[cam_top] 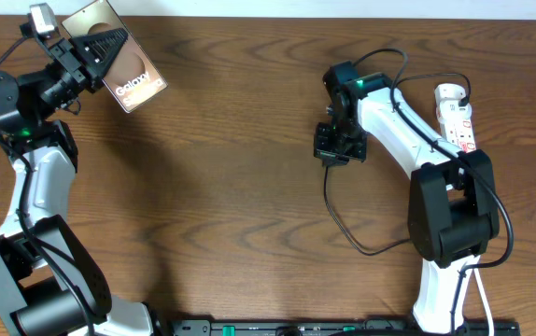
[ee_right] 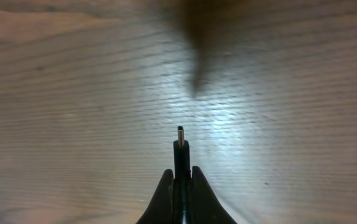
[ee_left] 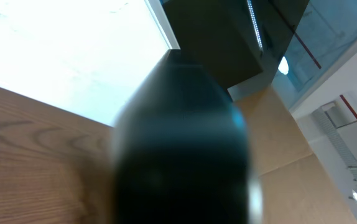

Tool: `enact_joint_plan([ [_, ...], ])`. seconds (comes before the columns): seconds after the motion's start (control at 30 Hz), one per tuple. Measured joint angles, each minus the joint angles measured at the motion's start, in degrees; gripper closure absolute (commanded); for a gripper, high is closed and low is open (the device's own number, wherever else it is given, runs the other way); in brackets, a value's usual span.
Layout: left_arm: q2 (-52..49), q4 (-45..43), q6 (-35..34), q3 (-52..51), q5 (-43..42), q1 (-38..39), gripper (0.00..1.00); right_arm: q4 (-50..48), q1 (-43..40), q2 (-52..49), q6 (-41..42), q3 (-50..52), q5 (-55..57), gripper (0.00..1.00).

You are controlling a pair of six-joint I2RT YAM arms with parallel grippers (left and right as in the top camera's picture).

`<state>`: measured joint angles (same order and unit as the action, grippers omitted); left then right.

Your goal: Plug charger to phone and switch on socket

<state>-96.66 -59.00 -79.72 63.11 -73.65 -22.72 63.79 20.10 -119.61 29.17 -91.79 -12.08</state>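
Observation:
The phone (cam_top: 123, 61), a brownish slab with white "Galaxy" lettering, is held above the table at the far left by my left gripper (cam_top: 95, 47), which is shut on it. In the left wrist view the phone (ee_left: 181, 149) is a dark blur that fills the middle. My right gripper (ee_right: 180, 180) is shut on the charger connector (ee_right: 180, 146), whose metal tip points ahead over the bare wood. In the overhead view the right gripper (cam_top: 331, 145) hangs mid-table and the thin black charger cable (cam_top: 343, 224) loops down and right from it. The white socket strip (cam_top: 457, 117) lies at the far right.
The right arm's elbow reaches over the socket strip and covers its near end. The left arm's base (cam_top: 25, 280) is at the front left. A black rail (cam_top: 343, 327) runs along the table's front edge.

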Motion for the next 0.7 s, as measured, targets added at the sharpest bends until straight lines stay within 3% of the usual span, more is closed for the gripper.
enact_joint_plan([
  [0.7, 0.00, 0.00, -0.02, 0.00, -1.77, 0.00, 0.93, -1.44, 3.50, -2.62, 1.62, 6.38, 1.62, 0.99],
])
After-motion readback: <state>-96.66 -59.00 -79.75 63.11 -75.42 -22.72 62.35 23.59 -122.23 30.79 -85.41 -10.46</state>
